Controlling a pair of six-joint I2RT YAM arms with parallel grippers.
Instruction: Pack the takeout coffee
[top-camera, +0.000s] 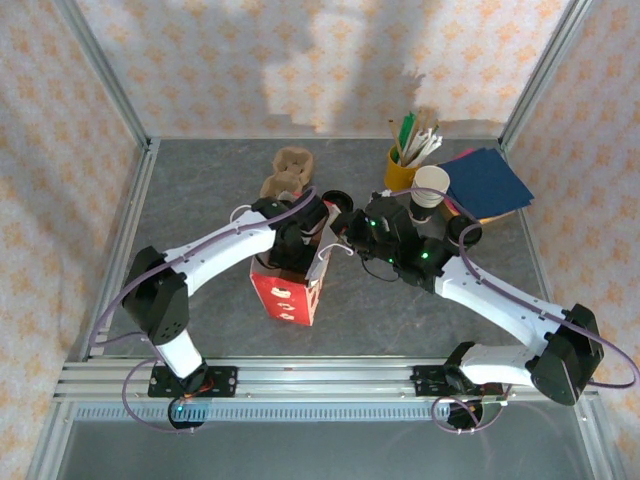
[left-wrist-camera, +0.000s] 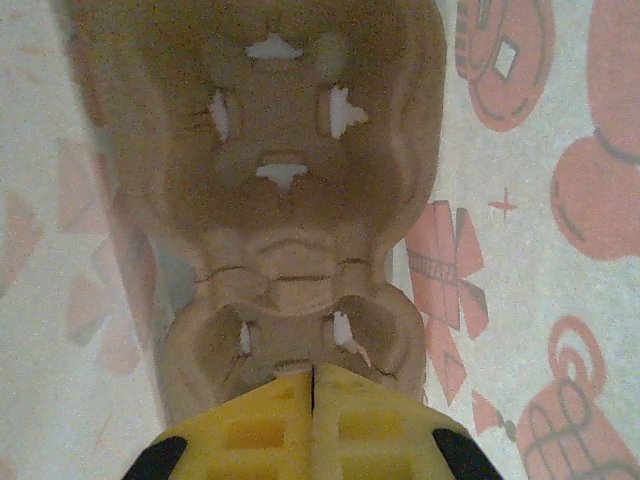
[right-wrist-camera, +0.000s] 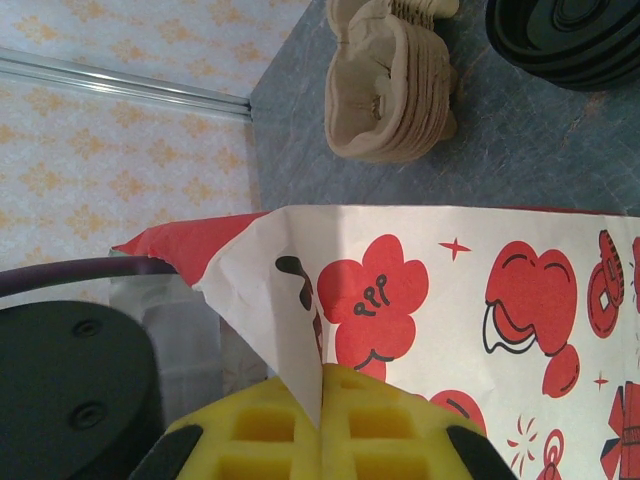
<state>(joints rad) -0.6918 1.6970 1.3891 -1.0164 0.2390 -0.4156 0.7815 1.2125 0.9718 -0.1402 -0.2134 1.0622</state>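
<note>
Got the paper cup upright and unlidded at 2 o'clock on the table, white inside showing, outside the bag. Sitting just beside the yellow stirrer cup at its 10 o'clock, with blue napkins close at its 3 o'clock. From right wrist, seeing a stack of black lids on the tabletop, at 3 o'clock of the carrier stack. Red printed bag standing open near table centre, 8 o'clock from the cup and well apart. Right gripper clamped on the bag's white paper edge at the mouth's 3 o'clock side. Left gripper over the bag mouth in top view, jaws closed, tips meeting the near rim of a two-cup pulp carrier seen against the bag's printed paper. Can't tell whether that rim is actually pinched.
</note>
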